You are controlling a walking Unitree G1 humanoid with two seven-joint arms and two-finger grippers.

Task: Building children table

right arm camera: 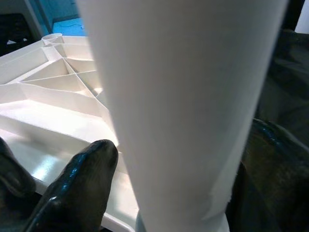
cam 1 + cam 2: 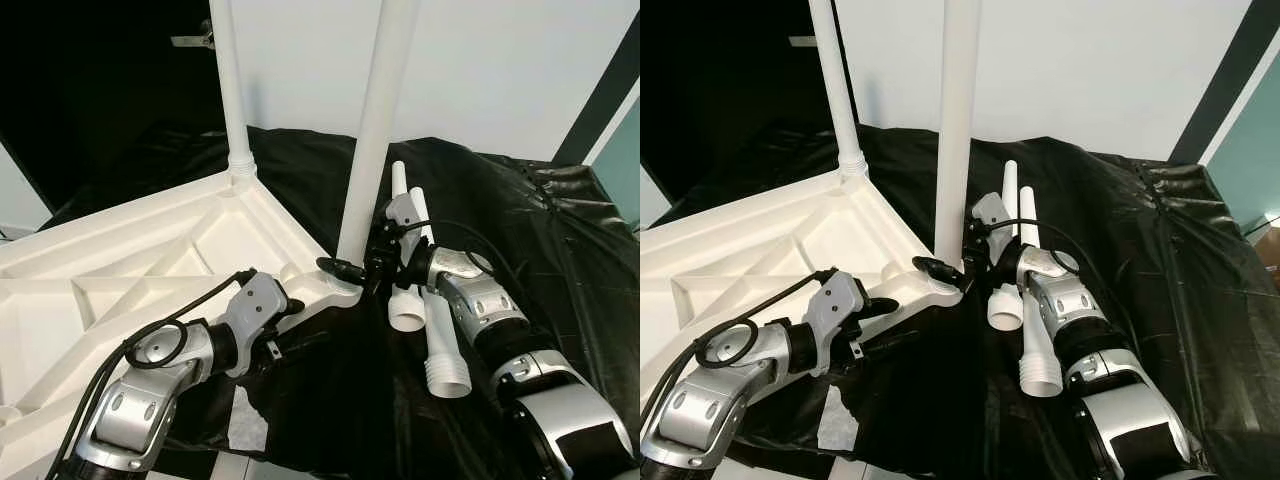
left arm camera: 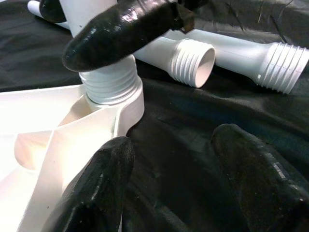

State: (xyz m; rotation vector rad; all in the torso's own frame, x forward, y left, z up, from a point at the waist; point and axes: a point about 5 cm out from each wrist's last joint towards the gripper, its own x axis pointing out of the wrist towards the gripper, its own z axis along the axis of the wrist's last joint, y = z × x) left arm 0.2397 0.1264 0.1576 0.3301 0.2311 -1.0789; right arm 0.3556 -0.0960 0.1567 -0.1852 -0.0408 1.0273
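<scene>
The white tabletop (image 2: 130,250) lies upside down on the black sheet (image 2: 560,230), its ribbed underside facing up. Two white legs stand upright in its corner sockets: the far leg (image 2: 228,85) at the back corner, and the near leg (image 2: 378,130) at the corner closest to the robot's right arm.

The right pincer (image 2: 352,272) is at the base of that near leg, fingers on either side of the tube. In the right wrist view the near leg (image 1: 183,106) rises between the two black fingers (image 1: 79,179), one on each side and close against it, so the pincer is clamped around the leg just above its socket.

The left pincer (image 3: 169,188) hovers beside the same corner, above the black sheet just in front of the tabletop's edge. Its two fingers are spread apart with nothing between them but sheet. In the left wrist view the threaded collar (image 3: 110,87) of the near leg is seated in the corner socket, with a few threads showing above the rim, and a finger of the right pincer crosses in front of the leg above it.

Two loose legs (image 2: 440,340) lie side by side on the sheet just beside the right arm, threaded ends pointing toward the robot.
</scene>
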